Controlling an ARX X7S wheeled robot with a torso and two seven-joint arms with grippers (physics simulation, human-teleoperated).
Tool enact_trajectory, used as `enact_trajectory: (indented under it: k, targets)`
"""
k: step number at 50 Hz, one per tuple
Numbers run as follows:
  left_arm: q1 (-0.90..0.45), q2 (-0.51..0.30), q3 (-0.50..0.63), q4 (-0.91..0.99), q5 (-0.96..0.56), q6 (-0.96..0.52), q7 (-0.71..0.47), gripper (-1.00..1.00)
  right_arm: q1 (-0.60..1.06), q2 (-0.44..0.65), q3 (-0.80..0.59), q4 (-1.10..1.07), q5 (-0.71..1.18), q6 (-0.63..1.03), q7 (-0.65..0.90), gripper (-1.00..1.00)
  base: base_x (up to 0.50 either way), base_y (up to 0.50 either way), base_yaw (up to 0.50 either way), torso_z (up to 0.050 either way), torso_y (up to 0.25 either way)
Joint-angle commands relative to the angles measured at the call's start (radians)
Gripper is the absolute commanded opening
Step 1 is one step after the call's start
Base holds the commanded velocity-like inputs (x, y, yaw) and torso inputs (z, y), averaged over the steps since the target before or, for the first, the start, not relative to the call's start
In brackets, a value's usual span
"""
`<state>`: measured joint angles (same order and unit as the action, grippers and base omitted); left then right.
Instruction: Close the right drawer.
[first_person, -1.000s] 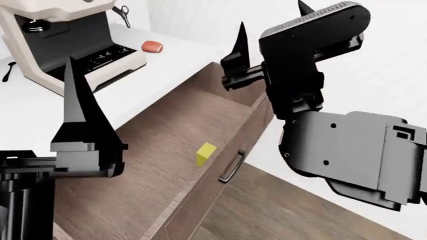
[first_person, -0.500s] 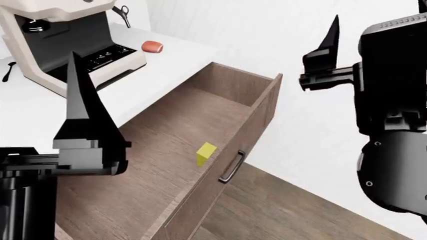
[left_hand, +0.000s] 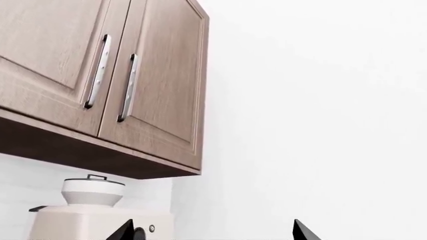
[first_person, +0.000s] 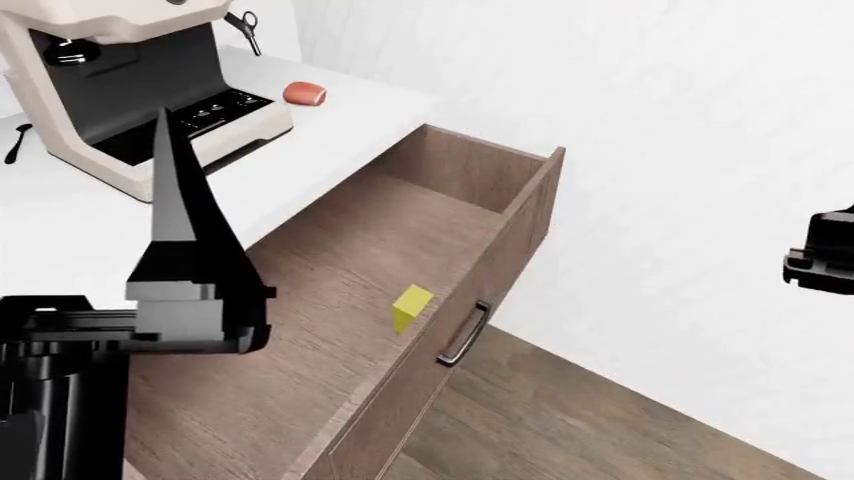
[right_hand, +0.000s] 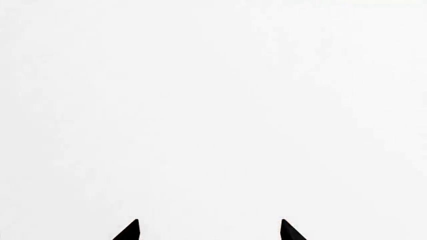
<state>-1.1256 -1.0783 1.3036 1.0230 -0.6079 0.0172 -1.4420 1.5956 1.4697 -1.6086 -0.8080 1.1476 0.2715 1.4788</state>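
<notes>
Beside the open right drawer (first_person: 454, 250), left gripper (first_person: 180, 215) points upward.

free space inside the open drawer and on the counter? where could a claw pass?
Drawer floor is bare except a yellow block near the front panel; its far half, toward the back wall, is free. Counter is bare between the coffee machine and the drawer's edge, past the red item. Crowded at near left: the left claw overhangs the drawer.
</notes>
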Motion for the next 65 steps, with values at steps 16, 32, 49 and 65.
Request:
enact_trajectory:
  k: [16,32,49,65]
  targets:
    - [0.008,0.014,0.006,-0.006,0.006,-0.001,0.004,1.0,-0.039,0.101,-0.006,-0.021,0.019,-0.029,0.092,1.0,0.0,0.0,0.0,0.0,0.0]
    - [-0.003,0.049,0.013,-0.007,-0.01,-0.018,0.016,1.0,-0.037,0.101,0.007,-0.017,0.03,-0.021,0.092,1.0,0.0,0.0,0.0,0.0,0.0]
    - [-0.073,0.327,0.033,-0.147,-0.118,-0.035,0.156,1.0,-0.036,0.101,0.02,-0.003,0.041,-0.015,0.092,1.0,0.0,0.0,0.0,0.0,0.0]
    - [-0.104,0.561,0.065,-0.193,-0.168,-0.041,0.234,1.0,-0.056,0.101,0.011,-0.001,0.025,-0.04,0.092,1.0,0.0,0.0,0.0,0.0,0.0]
